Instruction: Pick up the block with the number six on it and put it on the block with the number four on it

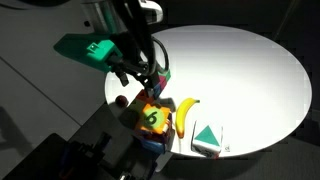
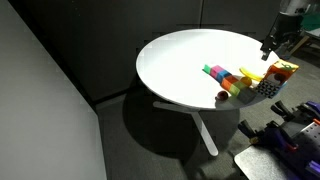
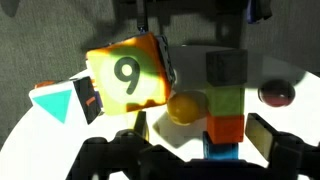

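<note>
The block with the number six (image 1: 153, 117) has a yellow-orange face with a dark digit on a green circle and sits near the table's edge beside a banana (image 1: 187, 113). It also shows in an exterior view (image 2: 283, 70), where it seems to rest on a darker block (image 2: 268, 88) whose number I cannot read. In the wrist view the block with the number six (image 3: 125, 75) lies to the left, outside the jaws. My gripper (image 3: 200, 128) is open and empty above a row of colored cubes (image 3: 225, 100). It hangs above the blocks in both exterior views (image 1: 140, 80) (image 2: 272, 47). No digit four is visible.
The round white table (image 1: 250, 70) bears a white box with a teal triangle (image 1: 207, 138), a row of colored cubes (image 2: 225, 77) and a small dark red ball (image 3: 275, 95). Dark equipment (image 1: 100, 150) stands just off the table's near edge.
</note>
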Motion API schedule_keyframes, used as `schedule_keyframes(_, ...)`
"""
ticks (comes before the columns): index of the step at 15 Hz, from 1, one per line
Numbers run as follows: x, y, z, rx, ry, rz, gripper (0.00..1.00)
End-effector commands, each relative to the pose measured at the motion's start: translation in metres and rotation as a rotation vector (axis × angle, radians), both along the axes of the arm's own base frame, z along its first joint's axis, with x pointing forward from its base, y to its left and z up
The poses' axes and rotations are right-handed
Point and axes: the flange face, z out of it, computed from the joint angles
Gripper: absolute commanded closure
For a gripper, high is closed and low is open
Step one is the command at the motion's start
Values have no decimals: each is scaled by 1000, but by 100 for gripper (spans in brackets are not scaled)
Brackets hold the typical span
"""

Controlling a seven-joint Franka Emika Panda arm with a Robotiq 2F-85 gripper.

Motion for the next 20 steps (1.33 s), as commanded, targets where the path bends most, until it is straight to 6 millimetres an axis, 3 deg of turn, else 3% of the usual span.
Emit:
schedule_keyframes(1,12,12,13,16,-63,-19,0)
schedule_keyframes(9,11,34,41,13,-88,-2,0)
schedule_keyframes(20,-11,53,81,17,18,-41,0)
